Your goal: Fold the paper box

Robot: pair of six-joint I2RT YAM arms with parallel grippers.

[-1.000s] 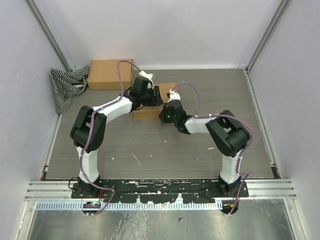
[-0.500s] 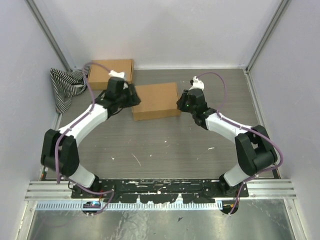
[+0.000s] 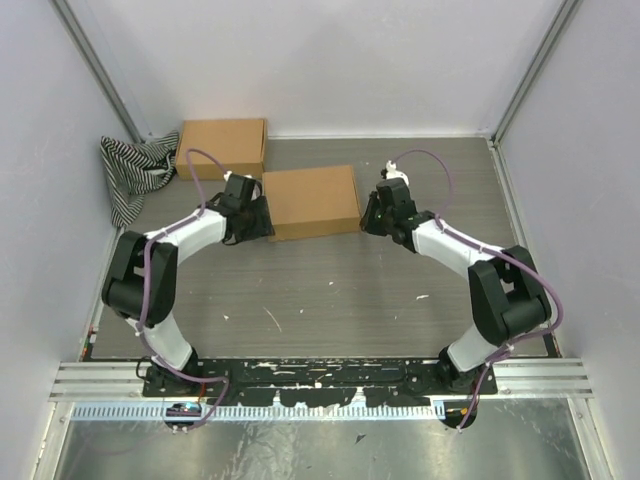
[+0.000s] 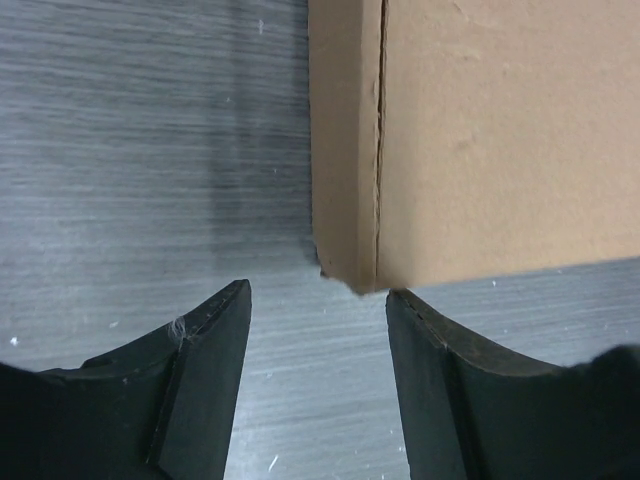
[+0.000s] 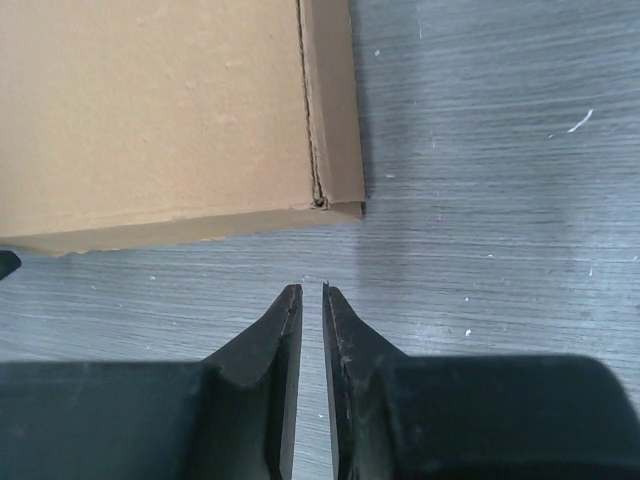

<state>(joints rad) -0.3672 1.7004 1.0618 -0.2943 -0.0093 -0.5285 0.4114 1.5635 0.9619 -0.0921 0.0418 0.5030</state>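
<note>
**Inspector:** Cardboard, brown and corrugated: the paper box [image 3: 310,200] lies at mid-table, lid down flat. Its long axis runs left to right across the overhead view, slightly tilted.

**Clerk:** And the arms relative to it?

**Inspector:** One stands at each short end. The left pincer [image 4: 316,290] is spread wide and grips nothing. In its wrist view the box's near corner sits straight ahead of the gap, with the body of the box running off to the upper right. The right pincer [image 5: 311,290] has its fingers parted only by a thin slit and is also empty. The box's other near corner lies just above it, and the box extends to the upper left.

**Clerk:** Which arm is nearer?

**Inspector:** I judge them about equal. Each is just beside its end, and I cannot confirm contact on either side.

**Clerk:** Anything else on the table [image 3: 330,290]?

**Inspector:** A second box [image 3: 222,148] at the upper left, almost touching the first at the corner.
</note>
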